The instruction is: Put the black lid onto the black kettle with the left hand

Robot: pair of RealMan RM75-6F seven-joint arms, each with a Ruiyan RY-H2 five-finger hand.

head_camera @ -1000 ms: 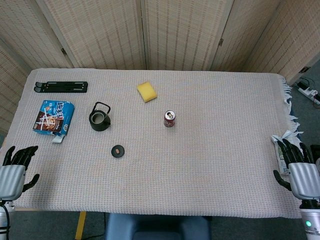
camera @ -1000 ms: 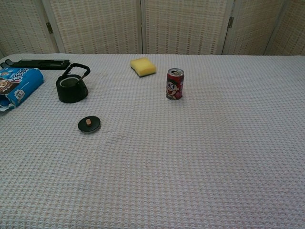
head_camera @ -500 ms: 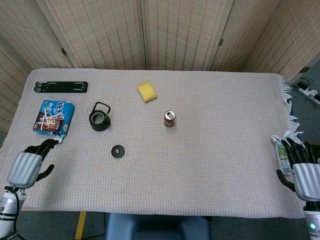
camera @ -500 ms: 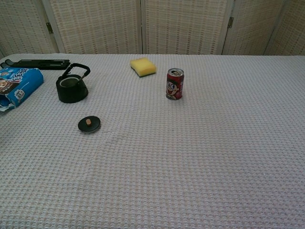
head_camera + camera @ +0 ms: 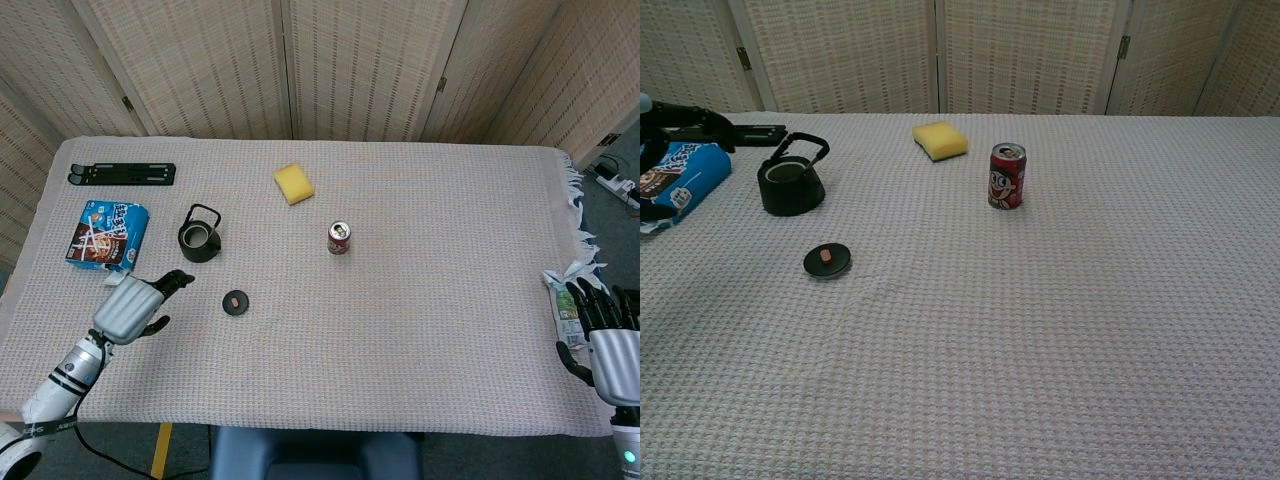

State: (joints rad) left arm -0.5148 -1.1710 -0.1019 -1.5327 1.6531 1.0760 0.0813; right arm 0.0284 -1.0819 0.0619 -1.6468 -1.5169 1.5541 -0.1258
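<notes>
The black lid (image 5: 235, 301) (image 5: 827, 260), round with a small tan knob, lies flat on the cloth. The black kettle (image 5: 200, 240) (image 5: 791, 184) stands upright behind it with its mouth uncovered and its handle raised. My left hand (image 5: 133, 305) hovers over the table left of the lid and in front of the kettle, fingers apart and holding nothing; its dark fingertips (image 5: 680, 115) show at the chest view's left edge. My right hand (image 5: 607, 340) stays off the table's right front corner, empty with fingers spread.
A blue snack bag (image 5: 107, 234) lies left of the kettle, a black folded stand (image 5: 122, 174) behind it. A yellow sponge (image 5: 294, 183) and a red can (image 5: 339, 238) sit mid-table. A white packet (image 5: 562, 300) lies at the right edge.
My left hand has swung from the table's front left corner inward and to the right, now close to the lid. The right hand has stayed about where it was.
</notes>
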